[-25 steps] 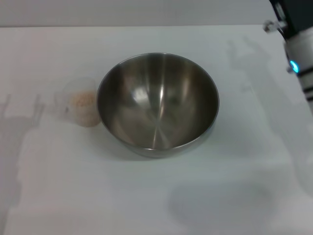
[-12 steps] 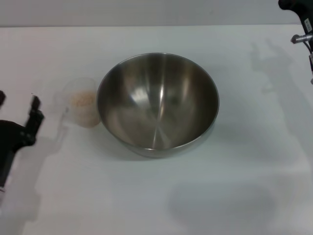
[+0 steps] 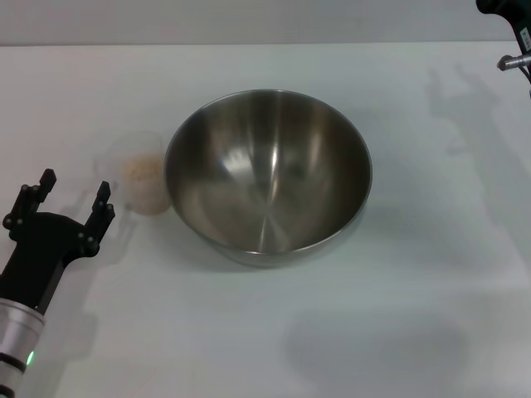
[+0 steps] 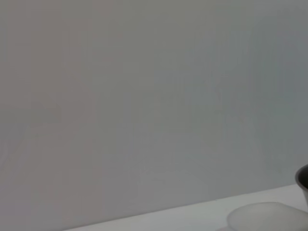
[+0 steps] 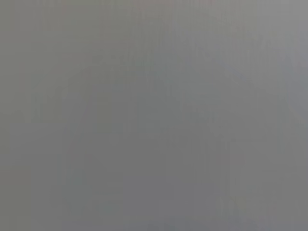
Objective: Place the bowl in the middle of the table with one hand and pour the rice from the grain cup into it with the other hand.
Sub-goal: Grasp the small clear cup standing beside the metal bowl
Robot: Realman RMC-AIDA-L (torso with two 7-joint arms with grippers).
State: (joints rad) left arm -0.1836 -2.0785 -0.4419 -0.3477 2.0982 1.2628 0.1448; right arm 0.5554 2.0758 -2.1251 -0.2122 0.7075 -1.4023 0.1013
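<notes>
One bowl (image 3: 267,176), one grain cup (image 3: 141,181) of rice (image 3: 141,170), one table (image 3: 398,332), two arms.

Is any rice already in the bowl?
No. In the head view the bowl shows only bare steel inside, and the rice sits in the grain cup beside it.

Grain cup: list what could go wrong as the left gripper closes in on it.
The small clear plastic grain cup stands right beside the large stainless-steel bowl, so a finger of the open left gripper may strike the bowl. A nudge could tip the light cup, spilling its off-white rice onto the white table.
</notes>
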